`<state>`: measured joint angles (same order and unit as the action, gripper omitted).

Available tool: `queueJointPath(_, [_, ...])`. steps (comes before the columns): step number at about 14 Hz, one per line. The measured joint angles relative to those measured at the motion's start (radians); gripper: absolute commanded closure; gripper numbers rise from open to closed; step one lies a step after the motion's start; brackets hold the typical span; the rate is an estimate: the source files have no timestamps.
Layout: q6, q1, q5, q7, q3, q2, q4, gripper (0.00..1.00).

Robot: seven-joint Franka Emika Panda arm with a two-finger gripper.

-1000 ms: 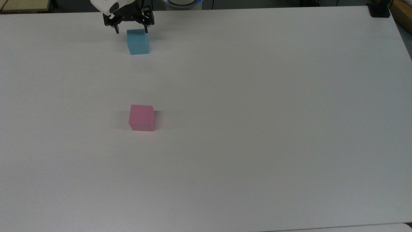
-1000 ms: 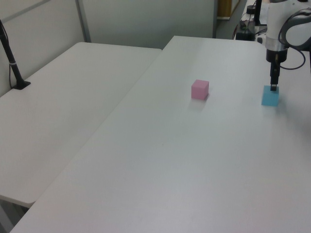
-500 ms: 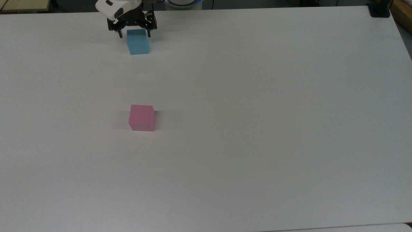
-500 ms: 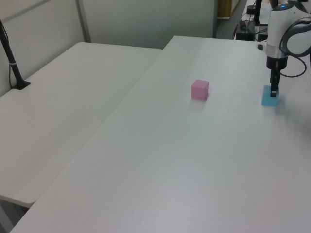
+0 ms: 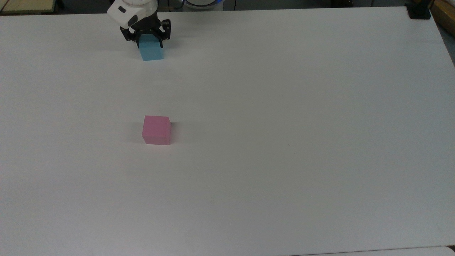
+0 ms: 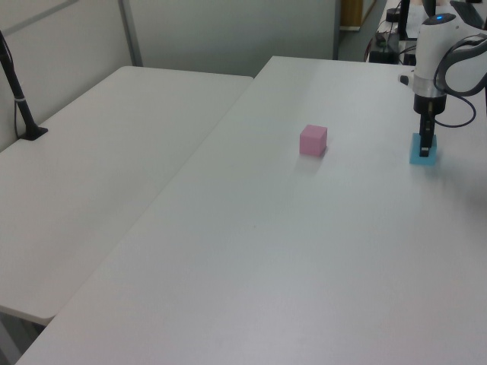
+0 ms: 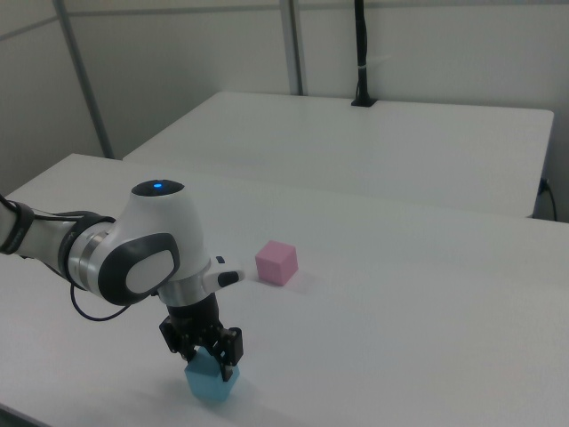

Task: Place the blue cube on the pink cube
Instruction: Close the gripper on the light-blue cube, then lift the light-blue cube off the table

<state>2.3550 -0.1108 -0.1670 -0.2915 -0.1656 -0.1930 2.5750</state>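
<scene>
gripper (image 5: 150, 42) is down over the blue cube (image 5: 152, 52), one finger each side of it in the top view, cube betw them. fingers look apart w/ a sliver of slack either side, not clamped yet as far as i can judge. cube sits on the white table (image 5: 284, 106) right under the tool. pink cube (image 5: 156, 130) is well apart from the gripper, straight toward the top view's bottom edge, nothing betw them.

step in hand: the grasp. to do it well, keep fingers square to the cube faces, get low enough for a mid-height grip, close evenly so it doesn't twist, then lift straight up before heading to the pink cube.
</scene>
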Motion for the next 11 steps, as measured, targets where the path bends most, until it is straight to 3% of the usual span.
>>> queueJointPath(7, [-0.037,0.0,0.0,-0.014,0.0,-0.012,-0.017,0.65])
queueJointPath(11, [-0.256,0.005,0.0,-0.017,0.004,-0.088,-0.138,0.65])
